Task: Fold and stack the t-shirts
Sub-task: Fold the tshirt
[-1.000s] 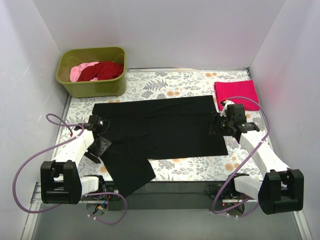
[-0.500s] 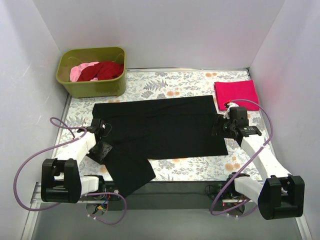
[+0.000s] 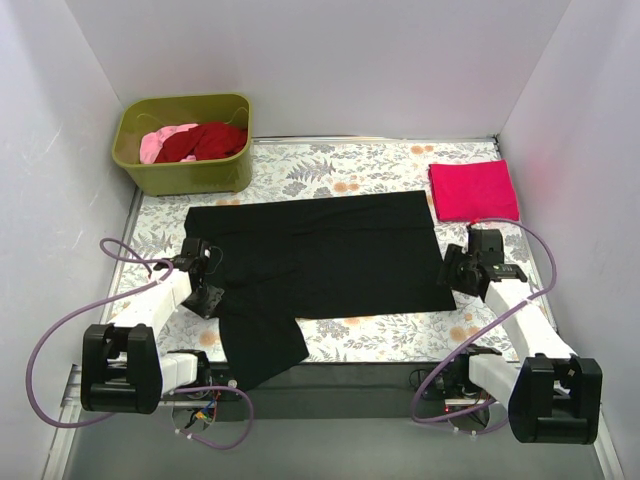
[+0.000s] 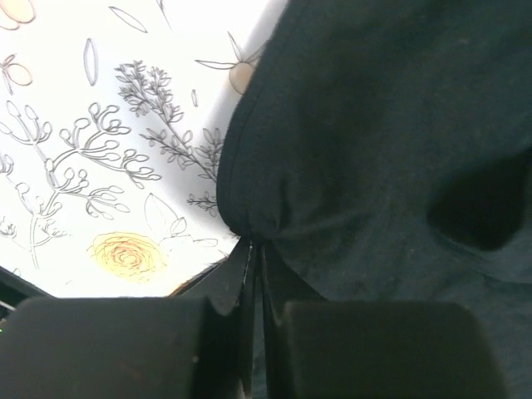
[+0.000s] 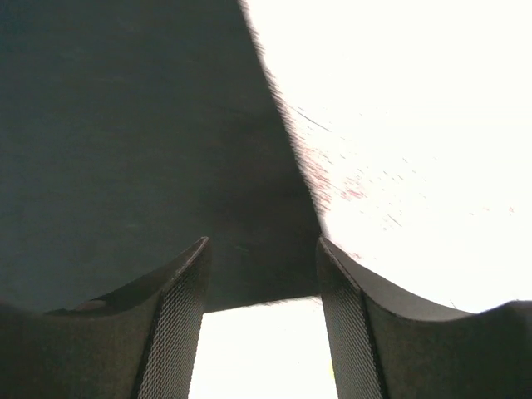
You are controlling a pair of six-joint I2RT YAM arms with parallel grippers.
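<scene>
A black t-shirt lies spread flat across the middle of the cloth, one sleeve trailing toward the near edge. My left gripper is shut on the black t-shirt's left edge, the fabric bunched at the fingertips. At the shirt's right lower corner my right gripper stands open, its fingers either side of the corner of the black fabric. A folded magenta-pink t-shirt lies at the back right. Dark red and pale pink t-shirts sit in the tub.
An olive-green tub stands at the back left corner. The grey-and-orange floral table cloth covers the table. White walls close in on the left, back and right. Purple cables loop beside both arm bases.
My left gripper has closed on the shirt's left edge. The right gripper has slid down along the shirt's right side to its lower corner, with its jaws narrowing a little.
</scene>
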